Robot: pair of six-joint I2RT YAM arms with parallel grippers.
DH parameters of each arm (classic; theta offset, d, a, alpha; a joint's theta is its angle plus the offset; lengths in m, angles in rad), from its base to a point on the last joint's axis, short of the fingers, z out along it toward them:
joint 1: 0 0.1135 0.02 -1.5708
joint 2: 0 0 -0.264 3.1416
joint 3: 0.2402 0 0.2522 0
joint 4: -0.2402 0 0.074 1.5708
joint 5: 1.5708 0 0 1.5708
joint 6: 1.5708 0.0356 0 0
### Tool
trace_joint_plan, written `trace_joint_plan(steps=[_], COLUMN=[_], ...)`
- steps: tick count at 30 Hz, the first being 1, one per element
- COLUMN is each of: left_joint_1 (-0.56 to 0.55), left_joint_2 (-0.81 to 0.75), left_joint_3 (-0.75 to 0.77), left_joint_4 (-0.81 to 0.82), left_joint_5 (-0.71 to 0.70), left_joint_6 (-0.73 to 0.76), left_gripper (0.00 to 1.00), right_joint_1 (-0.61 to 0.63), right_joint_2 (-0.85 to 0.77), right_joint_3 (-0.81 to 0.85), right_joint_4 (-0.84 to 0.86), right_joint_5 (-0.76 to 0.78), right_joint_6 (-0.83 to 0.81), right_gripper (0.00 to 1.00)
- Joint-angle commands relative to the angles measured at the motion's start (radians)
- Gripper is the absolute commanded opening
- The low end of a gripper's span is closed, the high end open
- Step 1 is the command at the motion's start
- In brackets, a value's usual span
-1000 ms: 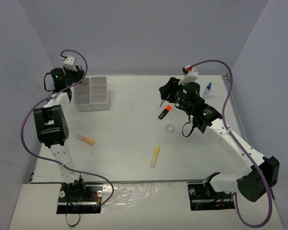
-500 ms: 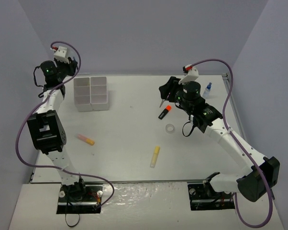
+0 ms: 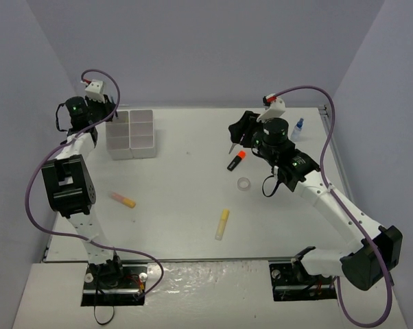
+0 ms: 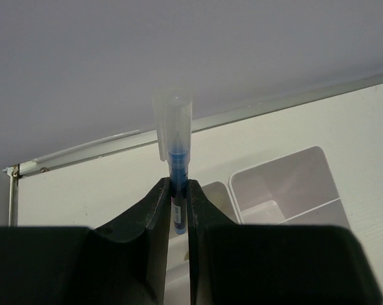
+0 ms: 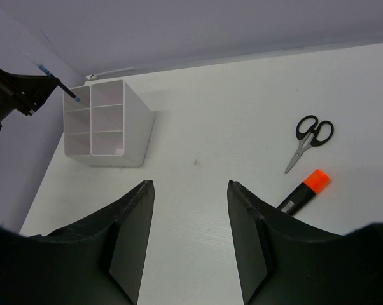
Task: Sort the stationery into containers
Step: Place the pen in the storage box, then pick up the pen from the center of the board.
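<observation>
Left tool (image 4: 181,190): pressed together on a pen (image 4: 177,149), pinching the barrel so that the clear-capped end projected past the fingertips
Pen location: held in the air, tilted, at the rim of the organizer tray (image 4: 287,160) on the side nearest the left arm; which compartment lay beneath could not be told
Reason for hold: judged a carrying grip, keeping the slim barrel lengthwise so it could go end-first into a narrow cell
Right tool (image 5: 190,187): spread, nothing between the jaws, hanging above the bare worktop (image 3: 186,205)
Reason for posture: judged a waiting or approach stance, with the scissors (image 5: 309,136) and the orange-black marker (image 5: 303,192) lying close together just to one side
Unsorted items: tape ring (image 3: 244,184), yellow stick (image 3: 222,224), pink piece (image 3: 122,199) and blue-capped bottle (image 3: 299,128), all on the worktop and well apart from the tray
Visible compartments: showed nothing inside, as far as the views allowed
Stage: early, by judgement; the pen was not yet released
Risk noted: a tilted pen let go at the rim might fall outside the tray
</observation>
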Motion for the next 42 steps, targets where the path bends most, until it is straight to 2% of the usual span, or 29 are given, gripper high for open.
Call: trace_joint_plan(steps=[1, 2, 3, 6, 8, 11, 15, 18, 20, 21, 22, 24, 25, 27, 30, 34, 39, 40, 42], left_joint_1=[0.005, 0.005, 0.006, 0.007, 0.007, 0.007, 0.008, 0.008, 0.008, 0.007, 0.006, 0.000, -0.006, -0.020, -0.045, -0.048, -0.073, -0.075, -0.146], left_joint_2=[-0.032, -0.032, -0.034, -0.049, -0.069, -0.129, -0.230, -0.282, -0.305, -0.331, -0.344, -0.373, -0.390, -0.416, -0.438, -0.458, -0.336, -0.316, -0.270], left_joint_3=[0.004, 0.004, 0.007, 0.021, 0.033, 0.048, 0.107, 0.249, 0.292, 0.338, 0.354, 0.355, 0.329, 0.272, 0.103, -0.067, -0.064, -0.064, -0.095], left_joint_4=[0.049, 0.042, 0.032, 0.005, -0.031, -0.112, -0.299, -0.668, -0.926, -1.111, -1.323, -1.622, -1.690, -1.844, -1.861, -1.706, -1.629, -1.609, -1.560], left_joint_5=[0.005, 0.005, 0.006, 0.004, -0.001, -0.019, 0.016, 0.112, 0.204, 0.263, 0.284, 0.251, 0.225, 0.108, -0.027, -0.144, -0.176, -0.198, -0.308], left_joint_6=[0.041, 0.046, 0.051, 0.059, 0.062, 0.051, 0.104, 0.245, 0.439, 0.588, 0.802, 1.138, 1.298, 1.442, 1.541, 1.556, 1.537, 1.527, 1.513], left_gripper=[0.04, 0.21, 0.32, 0.56, 0.67, 0.76, 0.78, 0.78, 0.80, 0.81, 0.85, 0.93, 0.94, 0.97, 0.97, 0.97, 0.96, 0.95, 0.93], right_joint_1=[0.003, 0.003, 0.003, 0.003, 0.003, 0.003, 0.004, 0.002, 0.002, 0.002, 0.002, 0.002, 0.002, 0.002, 0.002, 0.002, 0.000, 0.000, -0.001], right_joint_2=[-0.050, -0.049, -0.049, -0.050, -0.052, -0.066, -0.095, -0.116, -0.120, -0.121, -0.121, -0.118, -0.118, -0.115, -0.119, -0.136, -0.131, -0.127, -0.122], right_joint_3=[-0.004, -0.002, -0.001, 0.002, -0.003, -0.013, -0.041, -0.058, -0.057, -0.055, -0.052, -0.050, -0.051, -0.054, -0.067, -0.085, -0.109, -0.110, -0.114], right_joint_4=[0.066, 0.066, 0.066, 0.065, 0.066, 0.066, 0.066, 0.061, 0.053, 0.043, 0.038, 0.030, 0.028, 0.029, 0.029, 0.029, 0.029, 0.029, 0.031], right_joint_5=[0.033, 0.033, 0.031, 0.024, 0.019, 0.013, 0.010, -0.007, -0.034, -0.054, -0.066, -0.114, -0.138, -0.176, -0.205, -0.229, -0.273, -0.274, -0.267], right_joint_6=[-0.016, -0.017, -0.018, -0.020, -0.021, -0.020, -0.033, -0.052, -0.073, -0.087, -0.103, -0.124, -0.129, -0.145, -0.167, -0.204, -0.242, -0.247, -0.256], right_gripper=[0.47, 0.47, 0.47, 0.48, 0.48, 0.48, 0.49, 0.52, 0.55, 0.58, 0.61, 0.66, 0.68, 0.77, 0.90, 0.95, 0.97, 0.97, 0.97])
